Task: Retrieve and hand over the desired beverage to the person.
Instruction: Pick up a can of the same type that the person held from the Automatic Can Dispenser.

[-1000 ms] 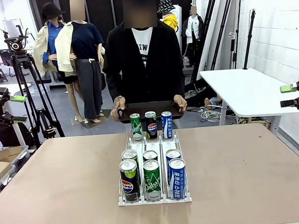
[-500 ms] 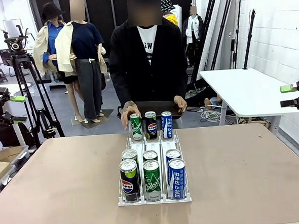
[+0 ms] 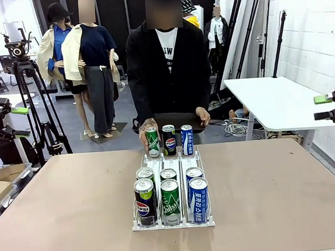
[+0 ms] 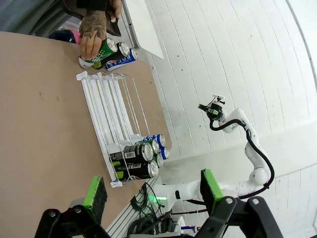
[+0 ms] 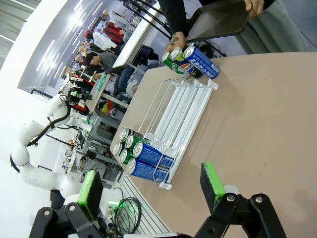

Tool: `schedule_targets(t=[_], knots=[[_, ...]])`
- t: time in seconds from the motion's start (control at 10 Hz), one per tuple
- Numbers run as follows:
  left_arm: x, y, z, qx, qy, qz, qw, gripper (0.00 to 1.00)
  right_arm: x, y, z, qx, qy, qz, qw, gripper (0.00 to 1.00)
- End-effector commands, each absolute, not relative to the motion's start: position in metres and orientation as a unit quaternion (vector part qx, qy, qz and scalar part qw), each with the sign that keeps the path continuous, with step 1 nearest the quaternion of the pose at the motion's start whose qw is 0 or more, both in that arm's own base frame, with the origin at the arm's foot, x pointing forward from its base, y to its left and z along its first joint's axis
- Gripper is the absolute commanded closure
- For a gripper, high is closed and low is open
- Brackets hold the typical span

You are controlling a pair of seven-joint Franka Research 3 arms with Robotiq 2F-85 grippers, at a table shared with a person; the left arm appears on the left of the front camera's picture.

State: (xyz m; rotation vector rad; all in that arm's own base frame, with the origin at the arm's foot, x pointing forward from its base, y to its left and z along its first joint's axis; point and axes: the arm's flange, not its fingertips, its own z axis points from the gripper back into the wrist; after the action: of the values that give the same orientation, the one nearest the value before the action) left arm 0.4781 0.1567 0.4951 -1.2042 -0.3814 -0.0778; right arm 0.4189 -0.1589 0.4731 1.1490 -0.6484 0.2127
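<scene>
Left gripper (image 4: 152,189): jaws are standing wide apart, gripping nothing. Right gripper (image 5: 151,192): jaws are likewise gaping, empty. Both are hanging well apart from the can rack (image 3: 175,161). At the rack's far end the person (image 3: 165,69) is gripping the green can (image 3: 152,143) with one hand (image 3: 143,134), far from both grippers.

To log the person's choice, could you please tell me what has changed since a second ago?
The person's right hand left the black tray and moved down onto the far green can, gripping it. The other hand kept holding the tray; the remaining cans, left gripper and right gripper stayed put, open.
</scene>
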Motion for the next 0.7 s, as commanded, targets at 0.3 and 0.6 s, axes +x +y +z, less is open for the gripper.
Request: schedule_targets(t=[0.3,0.6], knots=[[0.4779,0.1566,0.4967,-0.564,-0.176,-0.032,0.806,0.0,0.4182,-0.1582,0.4716,0.538,-0.301,0.098,0.781,0.0],[0.4779,0.1566,0.4967,-0.564,-0.176,-0.032,0.806,0.0,0.4182,-0.1582,0.4716,0.538,-0.301,0.098,0.781,0.0]])
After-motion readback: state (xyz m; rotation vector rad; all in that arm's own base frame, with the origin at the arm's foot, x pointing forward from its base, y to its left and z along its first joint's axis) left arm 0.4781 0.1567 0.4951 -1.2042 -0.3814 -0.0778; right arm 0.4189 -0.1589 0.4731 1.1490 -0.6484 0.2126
